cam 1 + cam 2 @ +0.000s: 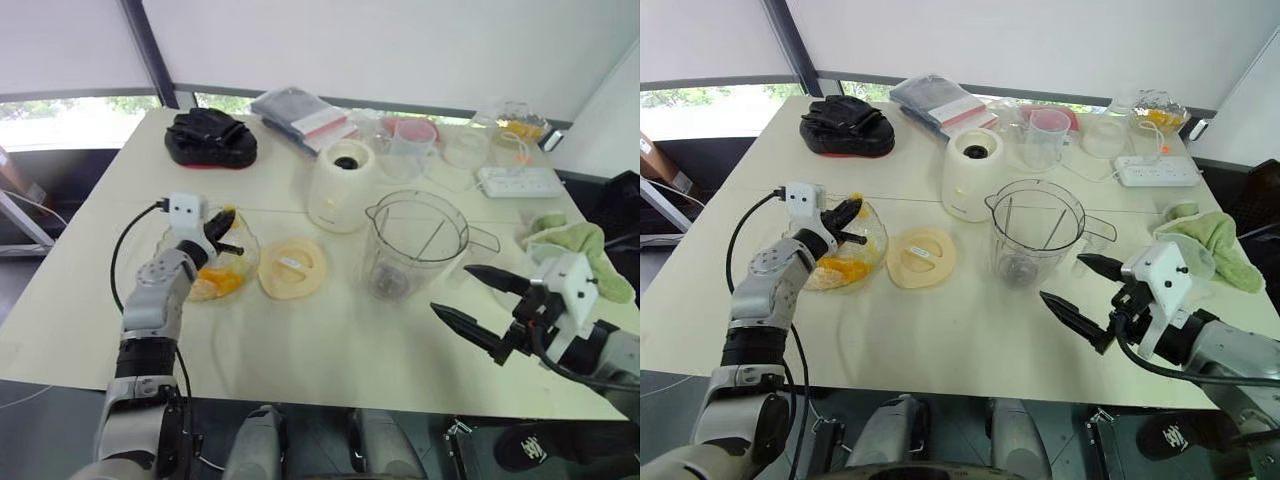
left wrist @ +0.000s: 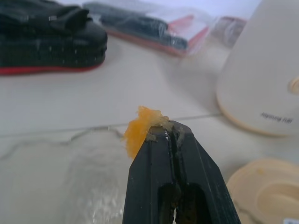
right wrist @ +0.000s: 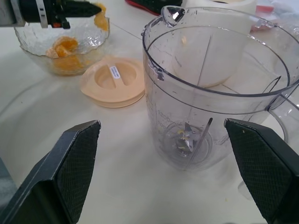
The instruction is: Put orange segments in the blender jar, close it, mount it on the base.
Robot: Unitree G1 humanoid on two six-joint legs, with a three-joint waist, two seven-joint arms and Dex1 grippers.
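Left gripper [image 2: 161,128] pinches orange piece [image 2: 140,128] by thin edge above glass dish [image 3: 88,39]. Soft piece may slip before jar [image 3: 210,93]. Right gripper [image 1: 478,305] wide, empty.

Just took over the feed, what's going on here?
The left pincer is shut on an orange piece, held over the glass dish of fruit. The right pincer waits open beside the blender jar, which has no fruit in it yet. The lid lies on the table, the base behind it.
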